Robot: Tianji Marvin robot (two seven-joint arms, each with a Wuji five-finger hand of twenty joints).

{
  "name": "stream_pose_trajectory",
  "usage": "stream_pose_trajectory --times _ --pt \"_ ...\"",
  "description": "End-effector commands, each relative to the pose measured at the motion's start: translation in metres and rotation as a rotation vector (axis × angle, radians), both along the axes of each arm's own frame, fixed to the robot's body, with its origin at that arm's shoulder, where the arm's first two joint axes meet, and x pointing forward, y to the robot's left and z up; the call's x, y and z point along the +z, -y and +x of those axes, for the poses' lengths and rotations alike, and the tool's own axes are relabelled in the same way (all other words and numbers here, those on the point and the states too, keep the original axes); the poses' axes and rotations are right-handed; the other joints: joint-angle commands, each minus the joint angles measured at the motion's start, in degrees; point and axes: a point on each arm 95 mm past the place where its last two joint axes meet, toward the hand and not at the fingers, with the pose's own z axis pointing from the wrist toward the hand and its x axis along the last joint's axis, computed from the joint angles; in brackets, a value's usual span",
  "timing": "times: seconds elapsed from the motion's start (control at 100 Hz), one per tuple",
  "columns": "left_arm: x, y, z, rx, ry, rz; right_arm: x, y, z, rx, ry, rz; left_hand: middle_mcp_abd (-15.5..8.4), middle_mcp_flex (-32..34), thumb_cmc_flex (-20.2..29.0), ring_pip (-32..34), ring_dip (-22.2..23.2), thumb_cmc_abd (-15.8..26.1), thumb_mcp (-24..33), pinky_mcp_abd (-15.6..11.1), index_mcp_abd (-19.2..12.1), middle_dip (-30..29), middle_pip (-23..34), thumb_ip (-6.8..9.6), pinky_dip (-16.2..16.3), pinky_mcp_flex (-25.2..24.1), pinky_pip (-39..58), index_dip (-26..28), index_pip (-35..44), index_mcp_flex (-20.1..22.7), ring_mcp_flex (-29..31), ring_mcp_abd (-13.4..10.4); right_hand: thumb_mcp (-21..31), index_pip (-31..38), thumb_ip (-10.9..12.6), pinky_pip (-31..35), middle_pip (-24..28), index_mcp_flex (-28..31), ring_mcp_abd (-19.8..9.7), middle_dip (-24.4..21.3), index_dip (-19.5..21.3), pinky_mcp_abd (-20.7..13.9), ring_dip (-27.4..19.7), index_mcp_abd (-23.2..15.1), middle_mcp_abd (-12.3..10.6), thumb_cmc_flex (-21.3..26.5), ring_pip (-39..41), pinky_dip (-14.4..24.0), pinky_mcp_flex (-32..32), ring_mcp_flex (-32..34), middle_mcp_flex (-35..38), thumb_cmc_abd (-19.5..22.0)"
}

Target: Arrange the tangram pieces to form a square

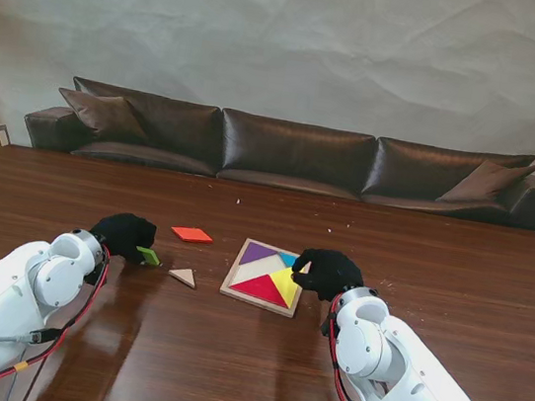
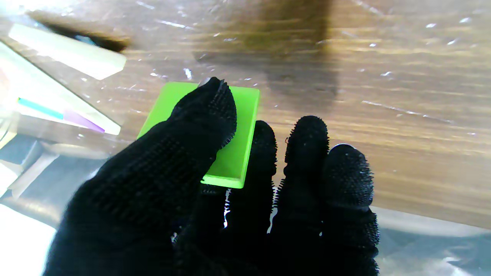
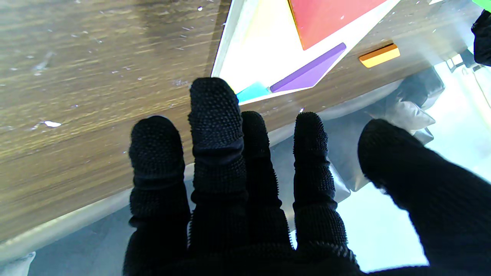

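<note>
Stand view. Left hand [image 1: 125,234] closed on a green piece [image 1: 148,256], held just off the table [image 1: 495,282] to the left of the tray [image 1: 231,286]. Right hand [image 1: 327,272] held above the table near the tray's right edge, fingers loosely spread, nothing in it. Inside the tray: purple [image 1: 259,253], a sliver of blue [image 1: 286,259], yellow [image 1: 285,285] and red [image 1: 261,288] pieces already seated. Loose on the wood: an orange piece [image 1: 191,235] farther from me, a pale triangle [image 1: 182,275] between the left hand and the tray. Likely snag: that triangle sits right on the straight path to the tray, so a low carry could knock it askew. Right hand crowding the tray's edge too, possibly blocking the open slot.

Left wrist view. Green piece [image 2: 234,153] pinched flat between thumb [image 2: 203,115] and the fingers [image 2: 307,142] beneath, thumb covering much of its face. Grip looks shallow, near one edge only; a tilt or slip seems possible on the way over, and release may drag the piece crooked. Pale triangle [image 2: 65,53] and tray rim [image 2: 50,103] visible beyond, blurred.

Right wrist view. Right hand [image 3: 245,184] empty, fingers extended and slightly apart, thumb well off to the side. One fingertip [image 3: 215,99] overlapping the tray corner [image 3: 224,50] by the blue piece [image 3: 251,92]; touching or just hovering, cannot tell. Purple [image 3: 307,71] and red [image 3: 330,17] pieces beside it, orange piece [image 3: 379,55] outside the tray. A press here could shift the tray.
</note>
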Motion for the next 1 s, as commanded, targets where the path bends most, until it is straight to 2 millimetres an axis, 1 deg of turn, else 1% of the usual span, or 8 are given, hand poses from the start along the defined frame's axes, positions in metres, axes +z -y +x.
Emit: stream_pose_trajectory --times 0.0,0.09,0.27,0.47,0.52,0.6,0.71,0.99 --pt "0.010 0.007 0.004 -0.020 0.002 -0.019 -0.003 -0.002 -0.001 0.012 -0.015 0.004 -1.8 2.6 4.2 -0.7 0.8 2.0 1.6 0.7 -1.1 -0.1 0.6 3.37 -0.7 1.6 -0.7 0.3 2.6 4.5 1.8 0.2 -0.1 0.9 1.6 1.4 1.1 0.8 0.6 -0.5 -0.4 0.2 -0.4 0.4 1.0 -1.6 0.9 -0.1 -6.9 -1.0 -1.4 1.3" --pt "0.018 0.011 0.006 -0.019 -0.006 -0.052 -0.003 -0.002 -0.001 0.012 -0.017 0.005 -2.2 3.0 4.1 -0.4 1.1 2.2 1.5 0.7 -1.0 0.0 0.6 3.35 -0.5 2.1 -0.3 0.4 2.5 4.4 2.4 0.5 -0.1 0.9 1.6 1.4 1.1 0.7 0.5 -0.5 -0.4 0.2 -0.4 0.4 1.1 -1.7 1.0 -0.1 -6.8 -0.9 -1.5 1.4" --pt "0.033 0.025 0.008 -0.023 -0.038 -0.109 -0.003 -0.001 -0.001 0.011 -0.020 0.004 -1.7 2.9 3.9 0.8 1.9 3.0 0.8 1.2 -0.8 0.8 0.6 3.17 0.6 2.3 1.6 1.1 2.5 3.5 2.7 0.8 -0.1 0.9 1.6 1.4 1.1 0.7 0.7 -0.5 -0.5 0.2 -0.4 0.4 1.1 -1.7 1.0 -0.1 -6.8 -1.0 -1.4 1.3" --pt "0.045 0.055 0.009 -0.029 -0.109 -0.202 -0.003 0.000 0.001 0.005 -0.017 0.006 -1.1 2.7 3.2 3.1 2.3 4.5 0.0 1.9 -0.9 1.7 0.6 2.99 2.7 2.3 5.0 2.5 2.3 2.0 2.7 0.9 -0.2 0.9 1.6 1.4 1.1 0.6 0.5 -0.5 -0.5 0.2 -0.4 0.4 1.1 -1.7 1.0 -0.1 -6.8 -0.9 -1.4 1.3" --pt "0.046 0.064 0.011 -0.034 -0.126 -0.215 -0.003 0.001 0.001 0.002 -0.016 0.006 -1.6 2.8 3.1 3.7 1.7 4.6 -0.3 1.1 -1.4 1.8 0.5 2.87 3.4 2.0 5.9 2.6 2.0 1.8 2.6 0.7 -0.2 0.9 1.6 1.4 1.1 0.6 0.6 -0.5 -0.6 0.2 -0.4 0.5 1.2 -1.8 1.0 -0.2 -6.8 -0.8 -1.3 1.4" --pt "0.048 0.077 0.014 -0.045 -0.155 -0.231 -0.003 0.003 0.002 -0.006 -0.016 0.006 -2.0 3.2 2.7 4.7 1.7 4.5 -0.5 0.0 -2.0 1.6 0.2 2.64 3.9 1.9 6.6 2.5 1.4 1.9 2.5 0.3 -0.2 0.9 1.6 1.4 1.1 0.6 0.6 -0.5 -0.6 0.3 -0.4 0.5 1.1 -1.7 1.0 -0.2 -6.8 -0.9 -1.4 1.4" --pt "0.048 0.095 0.020 -0.035 -0.195 -0.288 -0.004 0.007 0.004 -0.021 -0.020 0.006 -1.8 3.2 2.8 5.4 1.7 4.4 -0.7 -0.6 -2.4 1.7 0.1 2.52 4.3 1.7 7.3 2.6 1.1 2.2 2.5 0.6 -0.2 1.0 1.6 1.4 1.1 0.6 0.7 -0.6 -0.6 0.3 -0.4 0.6 1.2 -1.7 0.9 -0.2 -6.7 -0.8 -1.4 1.4" --pt "0.040 0.135 0.033 0.042 -0.317 -0.439 -0.006 0.018 0.011 -0.062 -0.037 0.010 -0.8 3.7 3.1 9.5 3.3 4.2 -0.7 0.3 -1.3 1.6 -0.1 2.20 6.5 1.6 10.9 3.2 0.3 2.4 3.1 1.9 -0.2 1.0 1.6 1.5 1.1 0.7 0.6 -0.6 -0.6 0.4 -0.4 0.7 1.2 -1.6 1.0 -0.2 -6.7 -0.7 -1.4 1.4"
